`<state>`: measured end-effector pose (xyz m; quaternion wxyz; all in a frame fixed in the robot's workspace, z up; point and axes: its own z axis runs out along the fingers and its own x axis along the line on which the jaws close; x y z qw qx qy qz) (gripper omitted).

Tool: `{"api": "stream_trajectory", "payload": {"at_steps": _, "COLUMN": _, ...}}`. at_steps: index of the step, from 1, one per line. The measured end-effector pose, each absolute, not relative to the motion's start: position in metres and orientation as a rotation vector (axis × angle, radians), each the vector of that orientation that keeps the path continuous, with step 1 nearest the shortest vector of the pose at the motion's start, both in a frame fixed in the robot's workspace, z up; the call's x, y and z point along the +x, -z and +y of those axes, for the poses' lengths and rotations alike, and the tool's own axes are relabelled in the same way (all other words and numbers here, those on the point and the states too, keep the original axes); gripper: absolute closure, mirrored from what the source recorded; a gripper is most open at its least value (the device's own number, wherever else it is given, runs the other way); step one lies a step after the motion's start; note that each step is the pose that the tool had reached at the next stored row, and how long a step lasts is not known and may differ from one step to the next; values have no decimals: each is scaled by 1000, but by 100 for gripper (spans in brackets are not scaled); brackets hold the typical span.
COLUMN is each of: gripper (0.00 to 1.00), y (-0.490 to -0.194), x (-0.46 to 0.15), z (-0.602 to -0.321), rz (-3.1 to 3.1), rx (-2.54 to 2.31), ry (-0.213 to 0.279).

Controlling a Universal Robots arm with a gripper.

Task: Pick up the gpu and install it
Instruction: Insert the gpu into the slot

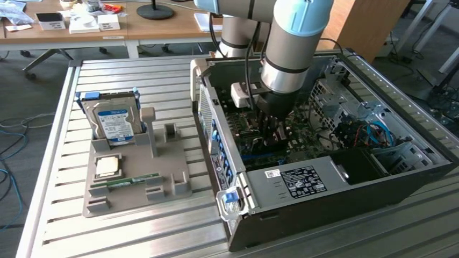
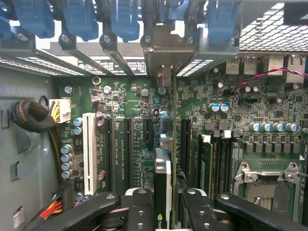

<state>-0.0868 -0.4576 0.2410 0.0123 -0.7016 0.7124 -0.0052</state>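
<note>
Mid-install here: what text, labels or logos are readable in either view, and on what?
No text reads clearly.
hard drive label: print too small.
power supply label: white print, blurred.
motherboard slot lettering: blurred.
gpu, held in the fingers: small logo, no letters legible.

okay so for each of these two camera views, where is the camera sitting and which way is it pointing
Exterior view: off the arm, raised, looking down on the slatted table, the open computer case, the grey parts holder; the arm reaches into the case.
Wrist view: on the wrist, facing down into the case at the motherboard; the gripper fingers clamp the gpu, seen edge-on.
Shared: the case interior, motherboard and gripper.
</note>
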Motion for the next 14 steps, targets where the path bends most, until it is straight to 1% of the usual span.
{"api": "stream_trajectory", "payload": {"at_steps": 14, "gripper": 73, "y": -237, "x": -88, "z": -458, "rz": 2218, "rx": -2184, "ry": 22}}
